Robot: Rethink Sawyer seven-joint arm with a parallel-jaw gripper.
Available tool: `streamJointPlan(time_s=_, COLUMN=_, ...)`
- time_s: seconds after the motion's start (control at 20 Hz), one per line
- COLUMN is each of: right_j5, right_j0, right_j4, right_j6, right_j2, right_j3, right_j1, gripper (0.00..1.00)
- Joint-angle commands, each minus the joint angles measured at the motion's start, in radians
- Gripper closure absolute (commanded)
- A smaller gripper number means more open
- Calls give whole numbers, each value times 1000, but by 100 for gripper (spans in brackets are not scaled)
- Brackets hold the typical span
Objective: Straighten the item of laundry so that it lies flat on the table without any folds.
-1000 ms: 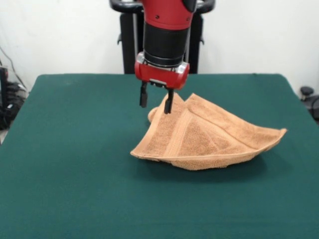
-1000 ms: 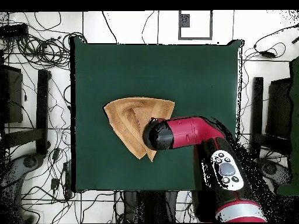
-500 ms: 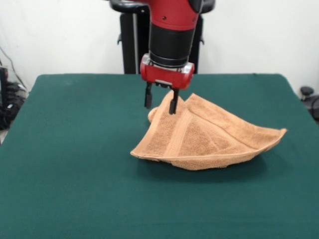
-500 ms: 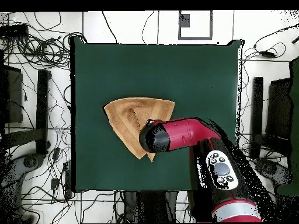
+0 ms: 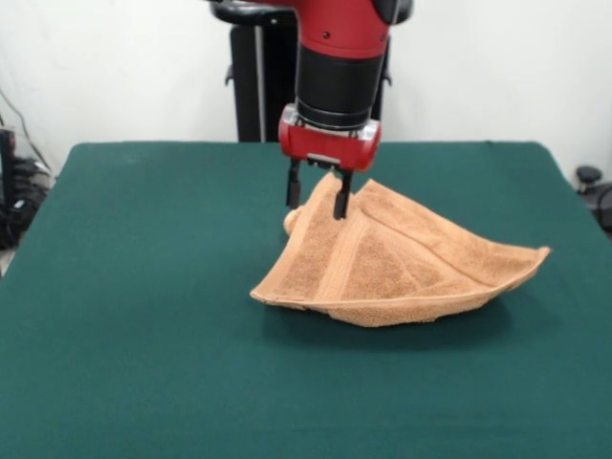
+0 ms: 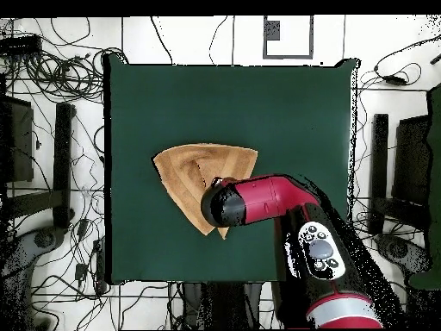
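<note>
The item of laundry, a light-orange terry towel, lies folded over itself in a rough triangle near the middle of the dark green table. A woven border band runs down its front fold. My gripper is open and hangs over the towel's far peak, its two black fingers astride the raised corner. In the overhead view the arm's wrist covers the gripper and the towel's near corner; the rest of the towel shows as a fan shape on the table.
The robot's black pedestal stands behind the table's far edge. Cables and stands lie on the floor around the table in the overhead view.
My gripper has moved to the right in the front view and a little lower, from beside the towel's peak to over it. The towel has not moved.
</note>
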Motion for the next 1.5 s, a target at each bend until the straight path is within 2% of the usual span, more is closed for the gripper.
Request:
streamJointPlan(time_s=0.05, right_j5=-48, right_j0=34, right_j4=-23, right_j6=3, right_j2=39, right_j3=68, right_j1=73, gripper=0)
streamJointPlan(time_s=1.15, right_j5=-35, right_j0=24, right_j4=-24, right_j6=-11, right_j2=41, right_j3=69, right_j1=66, gripper=0)
streamJointPlan(time_s=1.5, right_j5=-38, right_j0=37, right_j4=-30, right_j6=12, right_j2=15, right_j3=65, right_j1=66, gripper=0)
